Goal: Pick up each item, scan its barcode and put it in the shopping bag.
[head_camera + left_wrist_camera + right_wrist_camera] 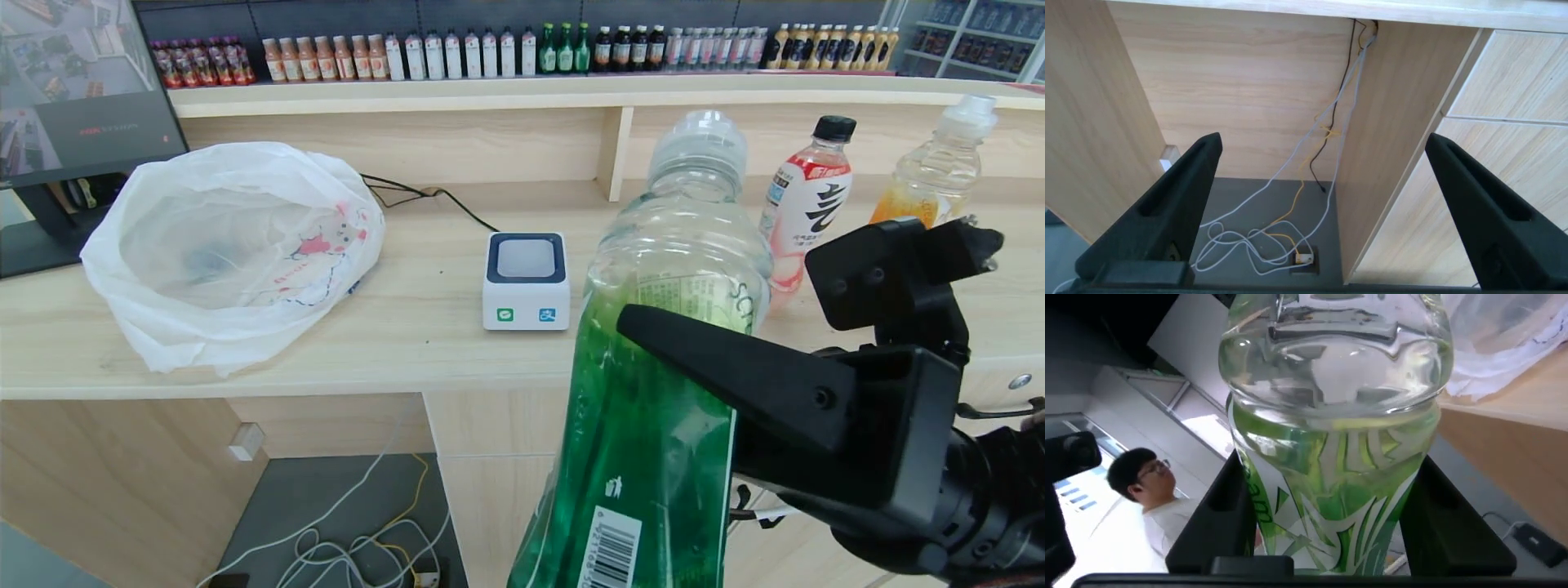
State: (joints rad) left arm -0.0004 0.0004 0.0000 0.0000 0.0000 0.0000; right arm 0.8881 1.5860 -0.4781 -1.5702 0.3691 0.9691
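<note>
My right gripper (694, 351) is shut on a clear bottle (653, 245) with a green label, held upright in front of the counter, right of the scanner. Its barcode (612, 555) faces me near the bottom. The white scanner (526, 280) sits on the wooden counter (408, 335). Left of it lies the open white shopping bag (237, 245). In the right wrist view the bottle (1335, 376) fills the space between the fingers of the gripper (1331, 523). My left gripper (1323, 147) is open and holds nothing, low beneath the counter.
Two more bottles stand on the counter's right: one with a white and red label (804, 204), one with orange drink (939, 171). A monitor (73, 106) is at the far left. Rows of drinks (522, 49) line the back shelf. Cables (1266, 245) lie on the floor.
</note>
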